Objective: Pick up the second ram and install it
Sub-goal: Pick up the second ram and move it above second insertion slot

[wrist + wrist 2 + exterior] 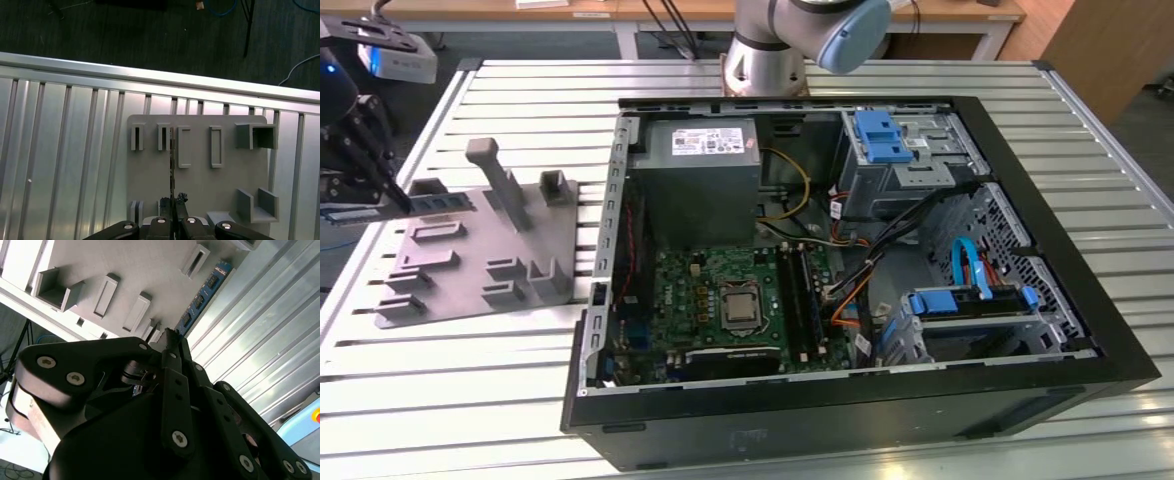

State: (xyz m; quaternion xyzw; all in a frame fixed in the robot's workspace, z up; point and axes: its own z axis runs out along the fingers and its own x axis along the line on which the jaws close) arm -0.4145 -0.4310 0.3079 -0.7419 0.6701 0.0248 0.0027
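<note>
Pinching second ram (172, 160) edge-on, hand (173, 202); second wrist view: blue face.

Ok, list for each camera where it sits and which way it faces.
Exterior view: off the arm, looking down on the open computer case and holder plate; arm base and tool show.
First wrist view: on the wrist, looking down past the tool onto the holder plate.
Second wrist view: on the wrist, looking along the tool at the second ram.
Both wrist views share tool, second ram, holder plate.
</note>
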